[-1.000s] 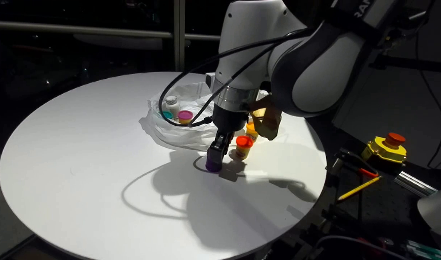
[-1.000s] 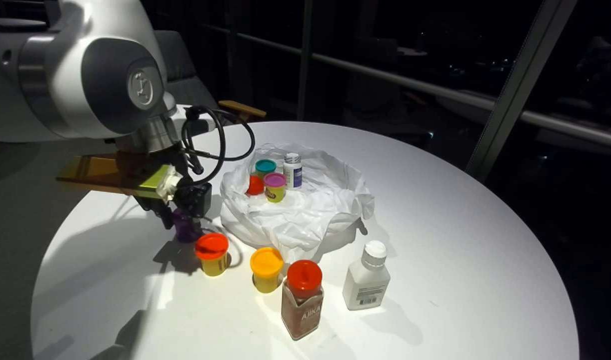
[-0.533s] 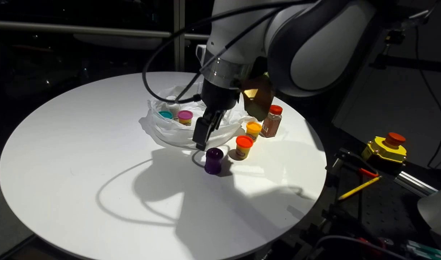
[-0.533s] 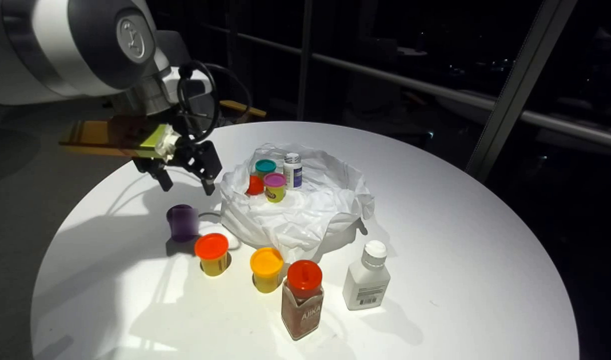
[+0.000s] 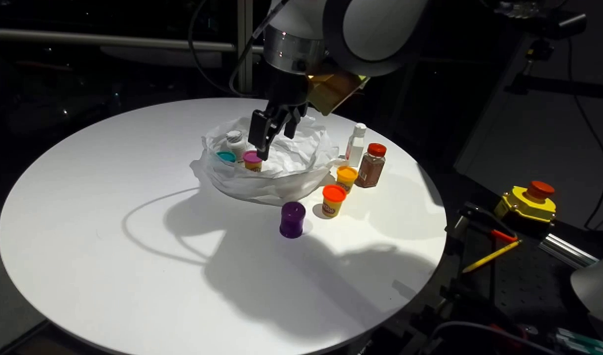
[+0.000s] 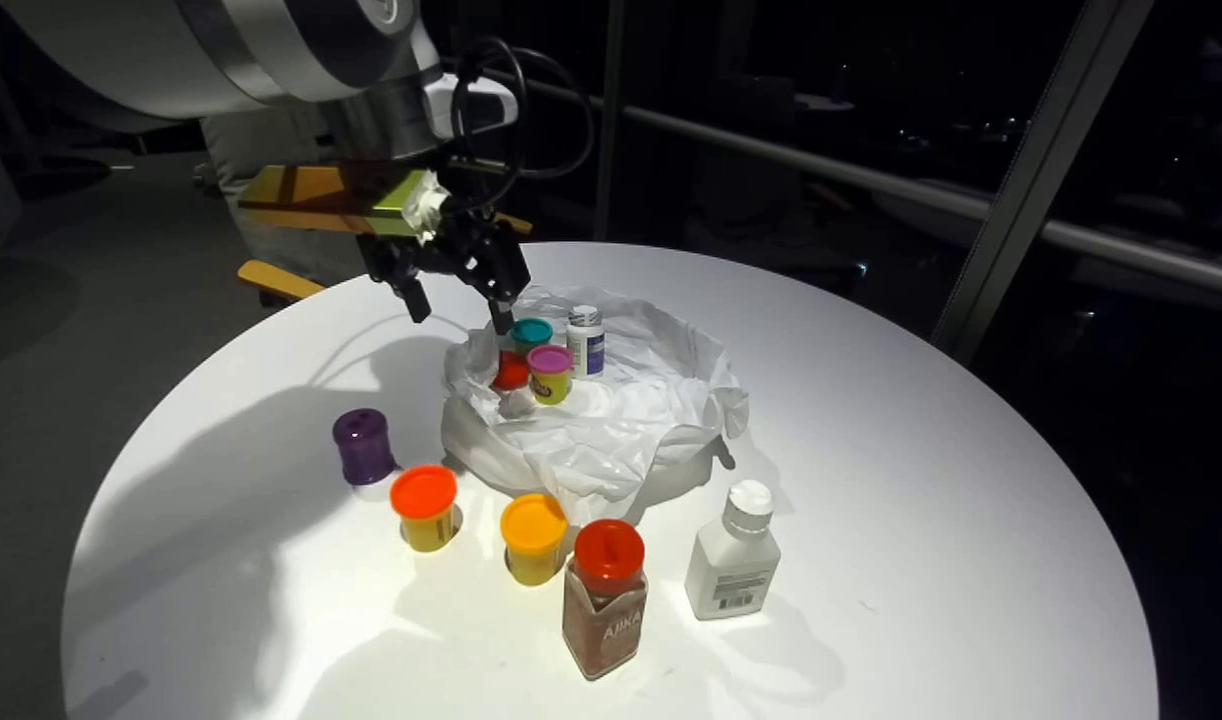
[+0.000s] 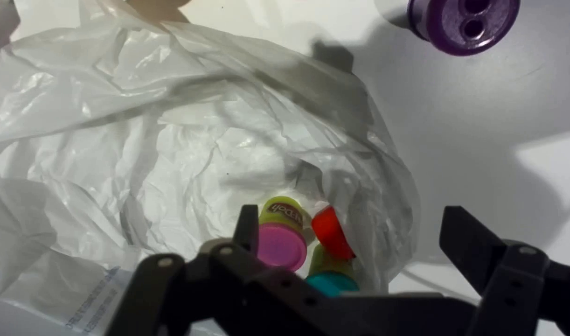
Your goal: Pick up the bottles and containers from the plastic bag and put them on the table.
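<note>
black pincer (image 6: 459,316) with pale screw heads (image 7: 527,250); above it, a silver collar (image 5: 292,52), white-and-charcoal arm (image 6: 236,55), looping black cable (image 6: 520,108) and amber plate (image 6: 316,197).

1. Gripper (image 6: 460,313) is black, tabletop (image 6: 931,450) white.
2. Plastic bag (image 7: 140,154) is white with bluish print.
3. Cylindrical container (image 6: 363,446) is purple.
4. Red-lidded tub (image 6: 425,510), orange-lidded tub (image 6: 533,540), pink-lidded tub (image 6: 550,376) and teal-lidded tub (image 6: 531,333) have yellowish bodies.
5. Jar (image 6: 607,605) is reddish-brown with red lid.
6. Squarish bottle (image 6: 736,560) is mostly white; round bottle (image 6: 586,343) is white with blue-purple label.

white table (image 6: 951,480) | on it: bag (image 6: 611,450) | purple container (image 6: 363,446) | red-lidded tub (image 6: 425,508) | orange-lidded tub (image 6: 533,539) | jar (image 6: 604,605) | white bottle (image 6: 734,555)
</note>
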